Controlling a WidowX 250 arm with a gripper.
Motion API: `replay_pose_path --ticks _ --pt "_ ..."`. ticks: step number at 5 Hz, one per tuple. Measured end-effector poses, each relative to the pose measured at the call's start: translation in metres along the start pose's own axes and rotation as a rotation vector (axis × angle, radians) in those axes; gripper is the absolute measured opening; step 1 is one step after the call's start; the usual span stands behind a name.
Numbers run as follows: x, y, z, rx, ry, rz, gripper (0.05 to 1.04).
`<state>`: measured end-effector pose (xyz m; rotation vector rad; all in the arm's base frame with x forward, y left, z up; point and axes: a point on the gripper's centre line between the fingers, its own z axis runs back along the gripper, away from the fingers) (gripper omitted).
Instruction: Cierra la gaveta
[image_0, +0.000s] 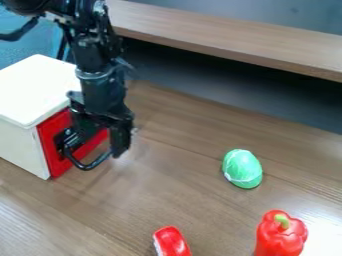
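Bench (160, 190): brown wood grain, with a bright glare near its lower right corner in the view; it carries the white box and the loose things.
Wooden ledge (227, 42): raised behind the bench, running from behind the arm to the right edge of the view, beyond the white box; deep shadow lies under it and a grey surface behind.
Blue surface (20, 40): behind the white box, at the upper left of the view.
White box (40, 85): upright on the bench at the left edge, its pale top flat, its front turned toward the open part of the bench.
Drawer (55, 145): in the front of the white box; its red face sits close up to the box's front edge, partly hidden by the arm.
Handle (85, 166): black and curved, standing out from the drawer's face, in front of the white box.
Black arm (97, 70): comes in from the top left and hangs down just in front of the white box.
Pincer (100, 141): low before the drawer's face, right at the handle; whether it is spread or pressed together, or touches the handle, I cannot tell.
Green egg-shaped thing (243, 170): well apart from the white box, to its right, with a thin white line along its side.
Red bell pepper (279, 237): green-stemmed, farther from the white box than the green egg-shaped thing, cut off by the bottom edge.
Small red-and-white thing (173, 242): also cut off at the bottom edge, between the white box and the pepper in the view's width.
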<state>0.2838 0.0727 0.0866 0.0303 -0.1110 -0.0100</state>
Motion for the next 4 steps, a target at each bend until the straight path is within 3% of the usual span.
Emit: replay_pose_path --ticks 1,2,3,4 --pt "0.008 -0.025 0.007 -0.125 -0.023 -0.063 0.999" --pt "0.016 -0.047 0.026 -0.152 -0.044 -0.098 0.999" --pt "0.024 -0.057 0.043 -0.149 -0.057 -0.119 0.999" --pt "0.04 -0.071 0.061 -0.112 -0.082 -0.133 0.999"
